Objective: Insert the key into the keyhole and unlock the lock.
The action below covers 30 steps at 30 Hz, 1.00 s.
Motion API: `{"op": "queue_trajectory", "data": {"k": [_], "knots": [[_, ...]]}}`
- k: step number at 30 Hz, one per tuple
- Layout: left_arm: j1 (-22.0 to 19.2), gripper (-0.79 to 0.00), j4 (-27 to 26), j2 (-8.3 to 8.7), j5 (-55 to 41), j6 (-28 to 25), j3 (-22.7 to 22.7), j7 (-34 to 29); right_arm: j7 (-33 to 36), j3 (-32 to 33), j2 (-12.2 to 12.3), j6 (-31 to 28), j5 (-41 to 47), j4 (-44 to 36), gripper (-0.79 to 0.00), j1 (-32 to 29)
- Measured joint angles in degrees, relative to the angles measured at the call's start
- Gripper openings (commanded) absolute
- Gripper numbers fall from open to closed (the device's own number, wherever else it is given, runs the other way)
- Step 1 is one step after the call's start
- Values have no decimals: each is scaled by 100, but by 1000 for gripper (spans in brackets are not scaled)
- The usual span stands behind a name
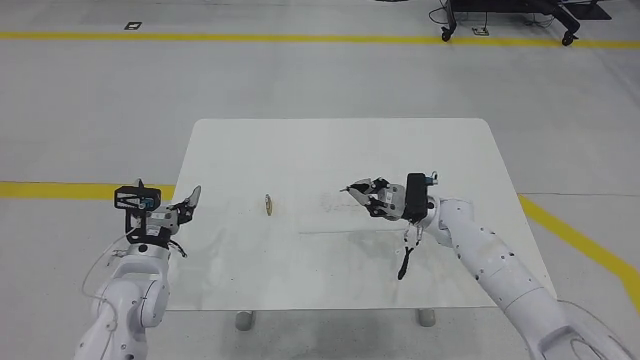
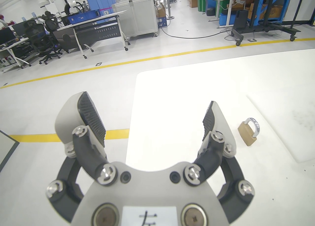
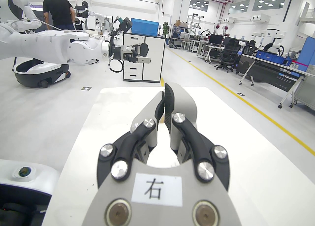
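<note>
"Where's the small brass padlock [image 1: 268, 204]?"
"Mid white desk [image 1: 330, 150], long axis near-to-far, silver shackle toward the far edge."
"Fingers?"
"Left gripper [image 2: 147, 111] spread apart; right gripper [image 3: 164, 94] pressed together."

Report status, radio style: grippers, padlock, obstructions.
Left gripper open, at white table's edge. Right gripper shut, over table. Brass padlock, silver shackle, lies between them, untouched. No obstacle seen.

A white label [image 3: 157, 188] at the base of the right hand [image 3: 164, 99] bore one black character, 右. A matching sticker [image 2: 149, 217] at the base of the left hand [image 2: 147, 106] showed 左, partly cut off. Print on the padlock [image 2: 247, 136] was too small to read.
</note>
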Motion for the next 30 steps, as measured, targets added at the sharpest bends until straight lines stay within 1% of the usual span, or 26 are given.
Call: {"op": "queue_trajectory", "data": {"k": [2,4,5,7,8,9,11,12,13,14,15,16,17,18,23,26,28,29,30], "knots": [[50,0,-75,-19,18,59,10,176,0,0,0,0,1,-1,-785,0],[45,0,-86,-28,-527,-418,-5,286,2,-1,0,1,3,-2,-785,-2],[6,0,-35,-22,-948,-810,-43,271,27,-17,-5,0,27,-21,-785,-17],[-158,0,185,12,-2188,-2069,-135,32,210,-130,-47,-181,242,-110,-785,-52],[-260,0,305,32,-2702,-2671,-117,-168,314,-199,-73,-302,388,-138,-785,-44],[-423,0,473,57,-3305,-3406,-33,-498,454,-297,-111,-455,615,-160,-785,-18],[-703,0,725,84,-4126,-4319,212,-1059,588,-470,-165,-588,946,-163,-785,34],[-907,0,907,100,-4670,-4806,439,-1487,605,-609,-191,-599,1096,-110,-785,85],[-1070,0,1057,111,-5102,-5095,634,-1857,605,-717,-206,-597,1177,-56,-785,136],[-1253,0,1200,128,-5536,-5294,816,-2266,603,-827,-218,-592,1255,0,-785,193],[-1513,0,1328,157,-6040,-5399,998,-2822,600,-957,-228,-588,1373,71,-785,270],[-1679,0,1369,175,-6316,-5379,1071,-3182,595,-1019,-229,-587,1469,122,-785,326],[-1775,0,1379,183,-6491,-5341,1095,-3448,592,-1046,-225,-587,1546,161,-785,365],[-1781,0,1376,185,-6554,-5312,1095,-3631,590,-1050,-221,-587,1589,181,-785,384],[-1733,0,1347,183,-6395,-5305,1093,-3391,591,-1041,-221,-587,1582,177,-785,379],[-1777,0,1365,167,-6190,-5436,1185,-3193,592,-1042,-221,-588,1582,176,-785,378],[-1885,0,1586,116,-6122,-5754,1400,-2850,648,-1113,-242,-588,1721,86,-785,315],[-1957,0,1738,87,-6229,-5938,1559,-2707,705,-1164,-258,-588,1860,64,-785,300],[-2087,0,1923,55,-6543,-6082,1795,-2570,786,-1247,-279,-588,2087,56,-785,301]]}}
